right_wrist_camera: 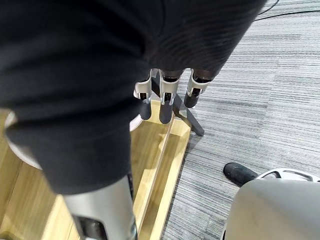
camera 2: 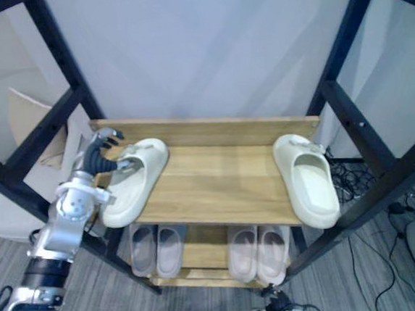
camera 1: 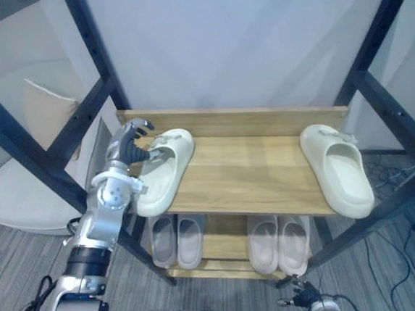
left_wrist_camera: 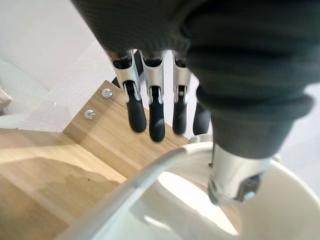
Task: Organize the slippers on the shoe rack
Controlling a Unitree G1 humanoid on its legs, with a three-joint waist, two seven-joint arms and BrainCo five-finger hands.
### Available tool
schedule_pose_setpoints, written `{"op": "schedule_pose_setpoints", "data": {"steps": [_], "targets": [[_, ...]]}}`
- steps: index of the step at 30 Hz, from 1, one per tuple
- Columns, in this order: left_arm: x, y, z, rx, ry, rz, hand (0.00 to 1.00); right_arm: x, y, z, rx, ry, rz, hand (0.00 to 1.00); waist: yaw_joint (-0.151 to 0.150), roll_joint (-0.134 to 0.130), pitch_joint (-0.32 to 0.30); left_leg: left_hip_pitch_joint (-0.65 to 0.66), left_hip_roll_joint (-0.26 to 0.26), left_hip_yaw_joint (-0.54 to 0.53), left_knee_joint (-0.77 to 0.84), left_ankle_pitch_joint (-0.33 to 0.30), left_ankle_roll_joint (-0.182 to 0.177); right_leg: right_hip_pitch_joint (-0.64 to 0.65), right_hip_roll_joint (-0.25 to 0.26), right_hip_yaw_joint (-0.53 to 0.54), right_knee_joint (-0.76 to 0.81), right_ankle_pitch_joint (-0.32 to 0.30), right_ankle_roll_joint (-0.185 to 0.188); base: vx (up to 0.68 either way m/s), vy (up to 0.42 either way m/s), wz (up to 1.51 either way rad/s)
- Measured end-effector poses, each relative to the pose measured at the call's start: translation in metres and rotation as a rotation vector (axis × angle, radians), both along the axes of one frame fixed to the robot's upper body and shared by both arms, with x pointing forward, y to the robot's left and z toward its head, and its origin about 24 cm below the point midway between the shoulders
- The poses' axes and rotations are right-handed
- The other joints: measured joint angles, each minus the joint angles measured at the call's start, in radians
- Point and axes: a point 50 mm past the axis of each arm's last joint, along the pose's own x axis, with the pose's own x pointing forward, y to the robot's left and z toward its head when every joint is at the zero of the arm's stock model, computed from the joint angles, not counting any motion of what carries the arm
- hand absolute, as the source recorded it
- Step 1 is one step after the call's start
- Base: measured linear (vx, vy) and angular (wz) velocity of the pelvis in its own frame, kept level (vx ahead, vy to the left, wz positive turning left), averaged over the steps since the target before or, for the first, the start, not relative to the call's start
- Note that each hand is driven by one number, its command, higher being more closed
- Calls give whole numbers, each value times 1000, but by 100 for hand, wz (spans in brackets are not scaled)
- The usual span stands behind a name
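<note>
Two cream slippers lie on the wooden top shelf (camera 1: 245, 170) of the shoe rack. The left slipper (camera 1: 162, 174) lies slanted at the shelf's left end, its heel past the front edge. The right slipper (camera 1: 337, 169) lies at the right end, also jutting over the front. My left hand (camera 1: 123, 150) is at the left slipper's outer side, open. Its fingers (left_wrist_camera: 150, 117) are bent in front of the shelf's back rail, and its thumb (left_wrist_camera: 235, 175) reaches down into the slipper's (left_wrist_camera: 285, 200) opening. My right hand (camera 1: 305, 295) hangs low by the rack's foot, its fingers (right_wrist_camera: 167, 102) relaxed and holding nothing.
On the lower shelf stand a grey pair (camera 1: 176, 240) and a pinkish pair (camera 1: 278, 244). Black metal frame bars (camera 1: 36, 152) cross on both sides of the rack. A white round seat (camera 1: 14, 194) is at the left, and cables (camera 1: 387, 172) lie on the carpet at the right.
</note>
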Motion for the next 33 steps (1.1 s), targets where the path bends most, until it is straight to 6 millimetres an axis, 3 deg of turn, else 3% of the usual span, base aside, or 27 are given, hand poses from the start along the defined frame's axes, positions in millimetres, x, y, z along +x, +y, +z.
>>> {"op": "schedule_pose_setpoints", "data": {"steps": [12,18,21,23,27,33], "targets": [[2,-1,-2,-10,13,-5,100,-1,-1,1,0,0,-2,0,-4,7,3,5,0,9,0,0,0,0,-1,7,0,4,0,-6,3,-1],[2,-13,-3,-52,14,-53,100,1,-1,1,-3,-2,-2,0,-4,13,6,4,-6,6,0,2,3,1,-6,5,0,6,4,0,0,0],[1,-33,-3,-108,1,-111,100,1,-2,1,-4,-3,-2,0,-5,15,7,4,-10,6,0,3,5,1,-11,4,0,8,7,0,0,0],[1,-56,-5,-162,10,-190,100,2,-2,1,-1,-6,-9,0,-9,17,9,4,-14,6,0,4,7,1,-14,5,0,10,9,0,0,0],[-2,-81,-6,-218,16,-282,100,7,-2,2,3,-14,-18,0,-33,24,13,4,-16,8,0,5,7,0,-16,7,0,11,10,0,0,0],[-5,-113,-6,-255,36,-392,100,6,-3,1,6,-5,-30,0,-43,25,14,13,-14,15,-2,4,7,1,-15,18,0,11,10,0,0,-5]]}}
